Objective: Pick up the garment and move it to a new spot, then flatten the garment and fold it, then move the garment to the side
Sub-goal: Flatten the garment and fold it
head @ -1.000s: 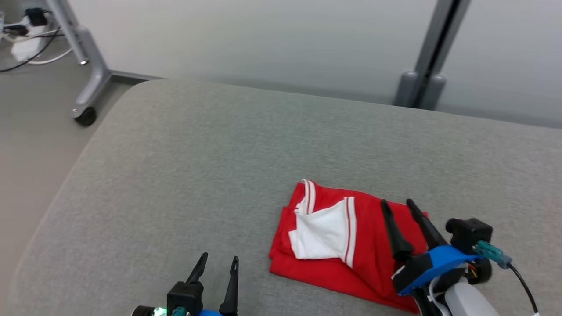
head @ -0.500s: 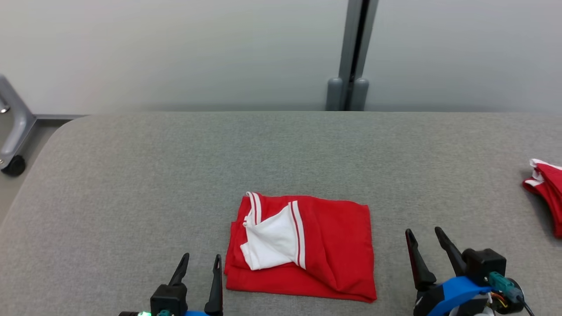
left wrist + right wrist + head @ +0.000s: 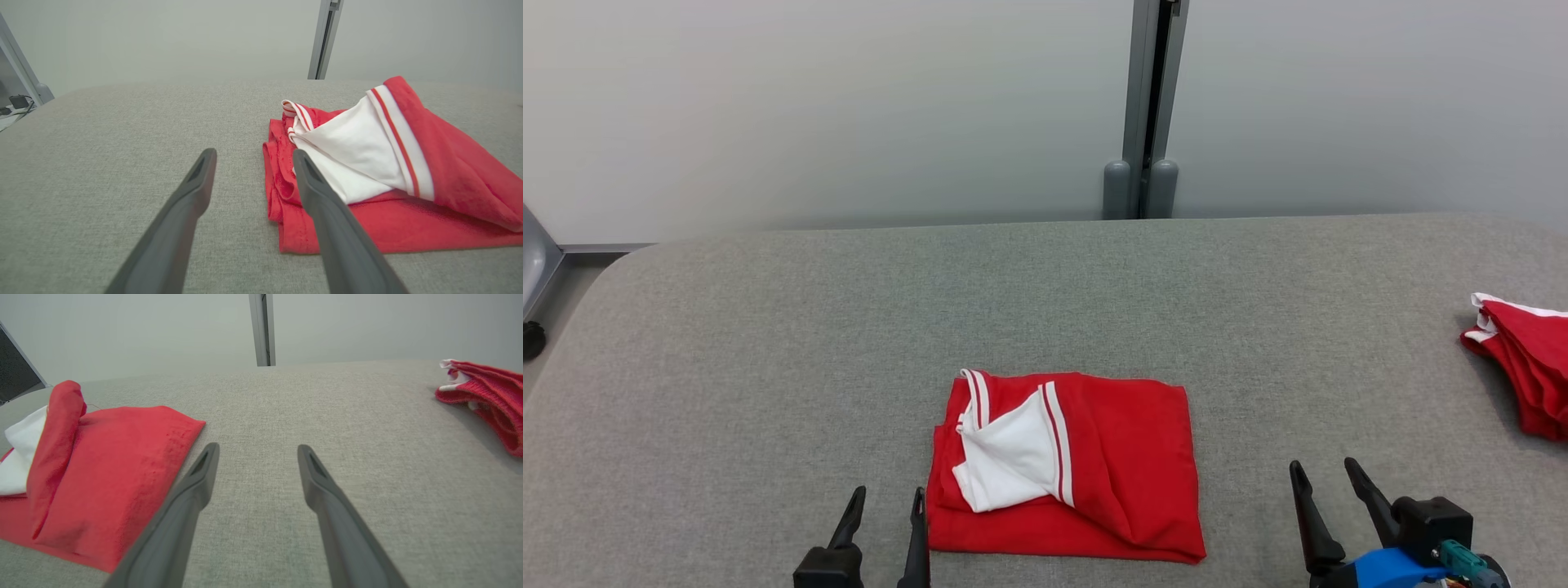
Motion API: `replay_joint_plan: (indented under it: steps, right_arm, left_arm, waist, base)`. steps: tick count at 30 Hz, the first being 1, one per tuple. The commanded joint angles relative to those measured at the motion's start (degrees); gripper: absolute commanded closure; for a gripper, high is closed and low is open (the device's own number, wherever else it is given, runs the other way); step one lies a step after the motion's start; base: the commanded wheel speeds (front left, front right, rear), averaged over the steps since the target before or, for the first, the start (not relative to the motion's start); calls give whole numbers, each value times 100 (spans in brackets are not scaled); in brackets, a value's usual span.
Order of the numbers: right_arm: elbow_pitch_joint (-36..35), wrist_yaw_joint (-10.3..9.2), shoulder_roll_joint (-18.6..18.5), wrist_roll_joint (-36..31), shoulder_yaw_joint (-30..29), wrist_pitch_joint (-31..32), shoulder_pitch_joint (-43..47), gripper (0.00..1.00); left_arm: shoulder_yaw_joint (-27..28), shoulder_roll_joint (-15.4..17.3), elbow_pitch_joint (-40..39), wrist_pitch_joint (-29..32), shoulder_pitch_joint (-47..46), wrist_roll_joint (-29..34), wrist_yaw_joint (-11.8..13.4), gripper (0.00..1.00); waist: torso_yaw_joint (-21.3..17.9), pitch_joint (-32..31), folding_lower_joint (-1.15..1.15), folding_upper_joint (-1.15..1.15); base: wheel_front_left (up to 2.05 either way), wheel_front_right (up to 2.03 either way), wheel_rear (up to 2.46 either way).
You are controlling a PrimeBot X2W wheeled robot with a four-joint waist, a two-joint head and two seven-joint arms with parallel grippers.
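The garment [image 3: 1086,465], red with a white striped panel, lies folded in a rough square on the grey table [image 3: 768,343], near its front edge. In the left wrist view the garment [image 3: 388,171] is just right of my fingers. My left gripper [image 3: 888,495] stands open by the garment's front left corner, holding nothing. My right gripper [image 3: 1325,467] is open and empty, well to the right of the garment [image 3: 102,490], over bare cloth. In both wrist views, left gripper [image 3: 253,153] and right gripper [image 3: 258,447], the jaws stand wide apart.
Another red and white garment [image 3: 1523,359] lies bunched at the table's right edge, also seen as a red heap [image 3: 486,396] in the right wrist view. A grey post [image 3: 1143,106] rises behind the table against the pale wall. A caster [image 3: 531,339] sits at far left.
The head camera has swung right and levelled, so the whole picture shifted. My right gripper, which lay over the garment's right part, now sits clear of it to the right.
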Motion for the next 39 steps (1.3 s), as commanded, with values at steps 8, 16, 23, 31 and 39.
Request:
replay_joint_plan:
  steps: [8,16,23,31,39]
  right_arm:
    - [32,0,6,162,68,-24,-134,100]
    - [428,0,-46,48,202,-25,-746,100]
    - [913,0,-115,119,484,-25,-1269,100]
    - [1048,0,-77,444,1697,-26,-1537,100]
    - [525,-1,-299,1312,3382,-25,-1422,100]
  left_arm:
    - [-132,0,-9,-27,-127,-37,-31,0]
    - [-333,0,20,-26,-369,-119,-14,0]
    - [-392,0,17,-27,-414,-189,5,0]
    - [-362,0,-3,-27,-359,-218,22,0]
    - [-368,-1,-40,-27,-333,-271,14,0]
  waist:
    - [266,180,0,0]
    - [975,533,0,0]
    - [1509,663,0,0]
    - [1698,698,0,0]
    - [1406,600,0,0]
  base:
    - [0,0,0]
    - [0,0,0]
    - [0,0,0]
    - [0,0,0]
    - [0,0,0]
